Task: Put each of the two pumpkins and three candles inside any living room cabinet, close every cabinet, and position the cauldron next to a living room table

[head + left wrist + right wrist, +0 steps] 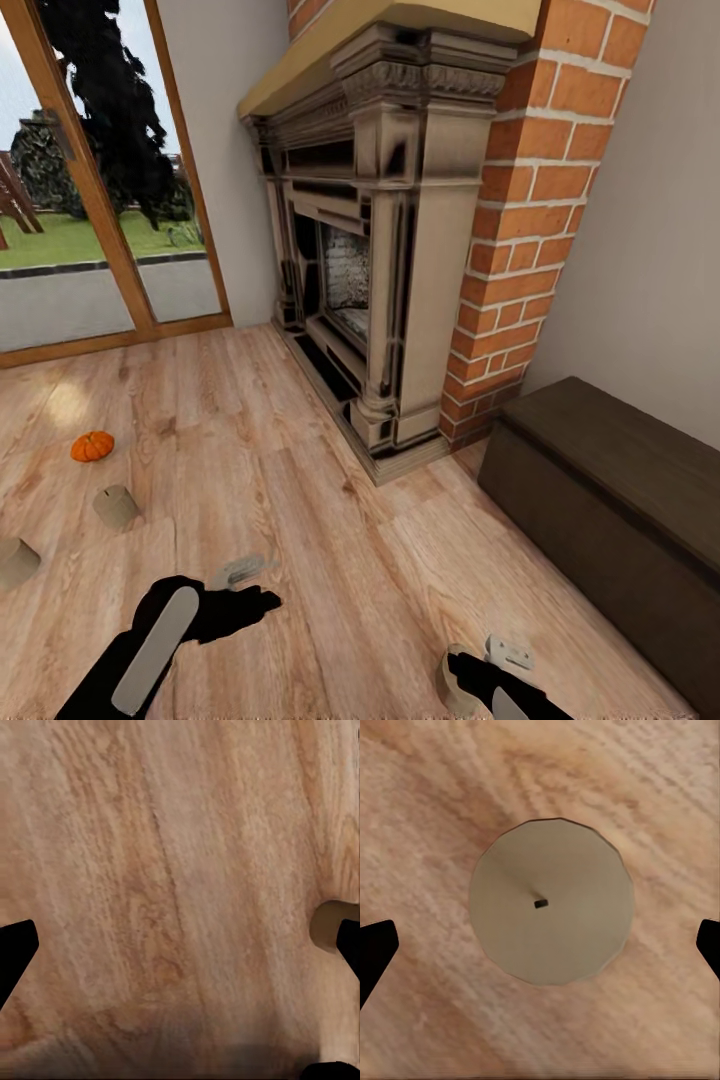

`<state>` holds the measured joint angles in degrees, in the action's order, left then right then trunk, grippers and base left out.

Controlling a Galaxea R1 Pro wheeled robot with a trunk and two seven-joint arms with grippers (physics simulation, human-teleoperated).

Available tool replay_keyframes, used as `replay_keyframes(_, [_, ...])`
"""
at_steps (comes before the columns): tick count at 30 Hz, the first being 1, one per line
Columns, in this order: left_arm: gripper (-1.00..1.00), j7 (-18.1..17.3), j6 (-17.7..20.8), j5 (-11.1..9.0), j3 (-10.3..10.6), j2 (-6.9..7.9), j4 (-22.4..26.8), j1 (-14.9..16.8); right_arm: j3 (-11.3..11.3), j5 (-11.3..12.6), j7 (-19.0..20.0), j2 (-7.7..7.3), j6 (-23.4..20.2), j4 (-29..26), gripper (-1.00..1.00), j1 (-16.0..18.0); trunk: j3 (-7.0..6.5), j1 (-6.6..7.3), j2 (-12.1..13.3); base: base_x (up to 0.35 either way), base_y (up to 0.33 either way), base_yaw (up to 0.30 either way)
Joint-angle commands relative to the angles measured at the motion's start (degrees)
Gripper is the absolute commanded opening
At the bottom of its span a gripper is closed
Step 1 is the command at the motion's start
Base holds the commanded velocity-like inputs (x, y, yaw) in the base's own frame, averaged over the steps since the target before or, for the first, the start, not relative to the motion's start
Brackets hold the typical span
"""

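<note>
We hover right hand [540,937] spread wide over candle [551,901] on floor [330,560]; left hand [180,945] open, empty; pumpkin [92,446] far left

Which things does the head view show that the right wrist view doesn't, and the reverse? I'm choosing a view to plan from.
Head view alone: the pumpkin and two candles standing on the floor at the left, the fireplace, the dark cabinet at the right, the glass doors, and the left gripper.

Right wrist view alone: the flat top and dark wick of the candle under the right gripper, centred between the spread fingers.

Both: that candle and the wooden floor.
</note>
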<state>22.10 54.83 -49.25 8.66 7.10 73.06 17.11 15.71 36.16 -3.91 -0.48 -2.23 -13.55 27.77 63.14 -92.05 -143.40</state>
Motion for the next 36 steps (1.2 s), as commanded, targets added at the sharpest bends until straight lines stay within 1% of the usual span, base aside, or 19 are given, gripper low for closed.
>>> replay_keyframes(1, [1.0,0.6,0.1,-1.7,-0.4,0.23,0.1,0.0,0.5,0.4,-0.4,-0.05,-0.2,-0.2,1.0,0.0,0.28,-0.01,0.0,0.0,0.0,0.0])
replay_keyframes(2, [1.0,0.6,0.1,-2.2,-0.5,0.34,0.1,0.0,0.5,0.4,-0.4,-0.05,-0.2,-0.2,1.0,0.0,0.5,-0.04,-0.1,0.0,0.0,0.0])
replay_keyframes(4, [1.0,0.6,0.1,-4.4,-0.8,0.85,0.1,0.0,0.5,0.4,-0.4,-0.05,-0.2,-0.2,1.0,0.0,0.94,-0.09,-0.1,0.0,0.0,0.0])
replay_keyframes(5, [1.0,0.6,0.1,-5.9,-0.8,1.3,0.1,0.0,0.5,0.4,-0.4,-0.05,-0.2,-0.2,1.0,0.0,1.17,-0.11,-0.1,0.0,0.0,0.0])
replay_keyframes(6, [1.0,0.6,0.3,-6.8,-0.9,1.68,0.1,0.0,0.5,0.4,-0.4,-0.05,-0.2,-0.2,1.0,0.0,1.39,-0.14,-0.1,0.0,0.0,0.0])
replay_keyframes(9, [1.0,0.6,1.7,-10.1,-1.0,2.82,0.1,0.0,0.6,0.4,-0.4,-0.05,-0.2,-0.2,1.0,0.0,2.05,-0.22,-0.1,0.0,0.0,0.0])
replay_keyframes(10, [1.0,0.6,1.8,-10.6,-1.0,2.94,0.1,0.0,0.6,0.4,-0.4,-0.05,-0.2,-0.2,1.0,0.0,2.27,-0.24,-0.2,0.0,0.0,0.0])
replay_keyframes(11, [1.0,0.6,2.0,-11.9,-1.0,3.2,0.2,0.0,0.6,0.4,-0.4,-0.05,-0.2,-0.2,1.0,0.0,2.49,-0.27,-0.2,0.0,0.0,0.0])
replay_keyframes(13, [1.0,0.6,2.1,-12.6,-1.0,3.36,0.2,0.0,0.6,0.4,-0.4,-0.05,-0.2,-0.2,1.0,0.0,2.94,-0.32,-0.2,0.0,0.0,0.0])
replay_keyframes(16, [1.0,0.5,2.3,-13.2,-1.0,3.69,0.2,0.0,0.6,0.4,-0.4,0.02,-0.1,-0.1,1.0,0.0,3.6,-0.4,-0.2,0.0,0.0,0.0])
replay_keyframes(21, [1.0,-0.7,2.3,-13.3,-0.9,3.83,0.2,0.0,0.6,0.4,-0.4,0.26,-0.1,0.0,1.0,0.0,4.71,-0.53,-0.3,0.0,0.0,0.0])
replay_keyframes(25, [1.0,-0.9,2.3,-13.3,-0.9,3.82,0.2,0.0,0.6,0.2,-0.4,0.4,-0.1,0.0,1.0,0.0,5.6,-0.63,-0.4,0.0,0.0,0.0])
replay_keyframes(30, [1.0,-1.0,2.3,-13.3,-0.9,3.8,0.2,0.0,0.6,-0.6,-0.4,0.5,-0.1,0.0,1.0,0.0,5.6,-0.63,-0.4,0.0,0.0,0.0])
replay_keyframes(36, [1.0,-1.1,2.3,-13.3,-0.9,3.79,0.2,0.0,0.6,-0.8,-0.4,0.69,-0.1,0.1,1.0,0.0,5.6,-0.63,-0.4,0.004,0.0,0.0])
